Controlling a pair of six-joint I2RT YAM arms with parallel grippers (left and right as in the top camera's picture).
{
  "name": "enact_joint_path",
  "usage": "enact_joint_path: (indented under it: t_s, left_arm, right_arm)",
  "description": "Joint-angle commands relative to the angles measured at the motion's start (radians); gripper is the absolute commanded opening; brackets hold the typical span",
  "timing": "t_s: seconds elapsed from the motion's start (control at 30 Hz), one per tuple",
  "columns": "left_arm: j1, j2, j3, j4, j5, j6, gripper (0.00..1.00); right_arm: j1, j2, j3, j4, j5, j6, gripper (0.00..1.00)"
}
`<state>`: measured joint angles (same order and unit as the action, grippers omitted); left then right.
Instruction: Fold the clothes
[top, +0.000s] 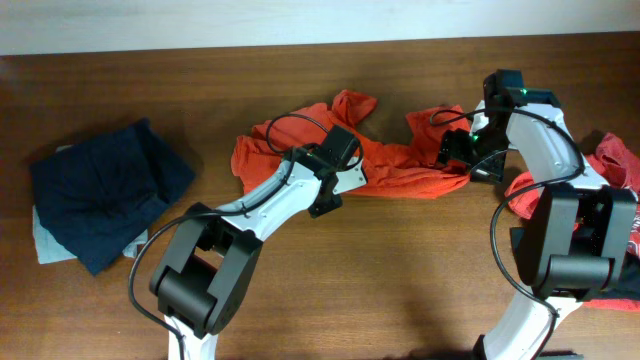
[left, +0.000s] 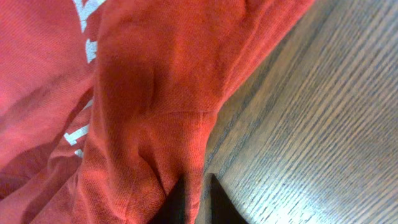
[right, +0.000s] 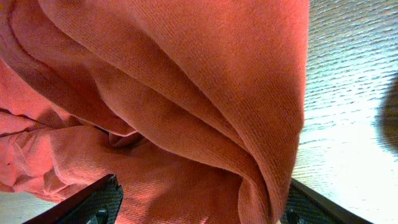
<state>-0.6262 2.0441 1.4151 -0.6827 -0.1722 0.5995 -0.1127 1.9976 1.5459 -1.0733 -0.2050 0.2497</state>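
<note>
- Found fingers of both arms down on orange garment (top: 390, 165) in overhead view: left gripper (top: 335, 180) at its near edge, right gripper (top: 455, 152) at its right end. Cannot tell finger spacing from this height.
- Located garment at far centre of table (top: 400, 300), crumpled, strung out left to right, not yet laid flat.
- Counted in same view: one orange garment; one navy garment (top: 105, 190) at left, lying on one pale garment (top: 45, 240); red cloth (top: 615, 160) at right edge, partly hidden, number of pieces not determinable; two grippers.
- Noted in left wrist view: fingers (left: 177, 205) drawn almost together, pinching a thin fold at the cloth's edge, bare wood just beside. Noted white print (left: 82, 12) on a further layer, far left.
- Judged from visible knit and creasing: light, soft, limp, fairly thick; not fragile, not slippery; apt to sag and bunch wherever unsupported, and to drag extra layers along.
- Noted in right wrist view: fingers (right: 93, 202) spread wide, a thick rolled fold of orange cloth (right: 186, 93) lying between them, neither pad seen pressing it.
- Recommend taking hold at a hem or corner, single layer only, one grip at each end, so cloth can be drawn taut before folding. Advise against closing on the rolled bulk: likely to trap several layers at once.
</note>
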Motion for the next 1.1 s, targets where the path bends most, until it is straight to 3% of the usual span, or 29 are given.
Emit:
enact_joint_path:
  t_s: [0.0, 0.13, 0.27, 0.33, 0.57, 0.7, 0.87, 0.93, 1.07]
  left_arm:
    - [0.003, 0.016, -0.011, 0.007, -0.011, -0.001, 0.01]
    - [0.002, 0.01, 0.041, -0.02, -0.124, -0.016, 0.0]
    - [0.0, 0.008, 0.077, -0.083, -0.07, -0.016, 0.0]
    - [0.0, 0.009, 0.072, -0.109, 0.039, -0.016, 0.02]
    - [-0.028, 0.015, 0.046, -0.111, 0.079, -0.035, 0.25]
    - [-0.034, 0.039, 0.041, -0.087, 0.075, -0.039, 0.33]
    - [-0.034, 0.119, 0.041, -0.061, 0.012, -0.055, 0.33]
    - [-0.034, 0.133, 0.041, -0.047, -0.07, -0.093, 0.24]
    - [-0.042, 0.128, 0.06, -0.033, -0.172, -0.127, 0.23]
  right_arm:
    - [-0.006, -0.028, -0.003, -0.005, -0.009, -0.006, 0.83]
    - [-0.006, -0.028, -0.003, -0.005, -0.009, -0.006, 0.83]
    - [-0.006, -0.028, -0.003, -0.005, -0.008, -0.007, 0.83]
    - [-0.006, -0.028, -0.003, -0.005, -0.008, -0.007, 0.83]
    - [-0.006, -0.028, -0.003, -0.004, -0.008, -0.007, 0.83]
    - [-0.006, -0.028, -0.003, -0.005, -0.008, -0.007, 0.83]
    - [-0.006, -0.028, -0.003, -0.01, -0.008, -0.007, 0.83]
    - [-0.006, -0.028, -0.003, -0.01, -0.008, -0.007, 0.82]
    - [-0.006, -0.028, -0.003, -0.006, -0.008, -0.007, 0.83]
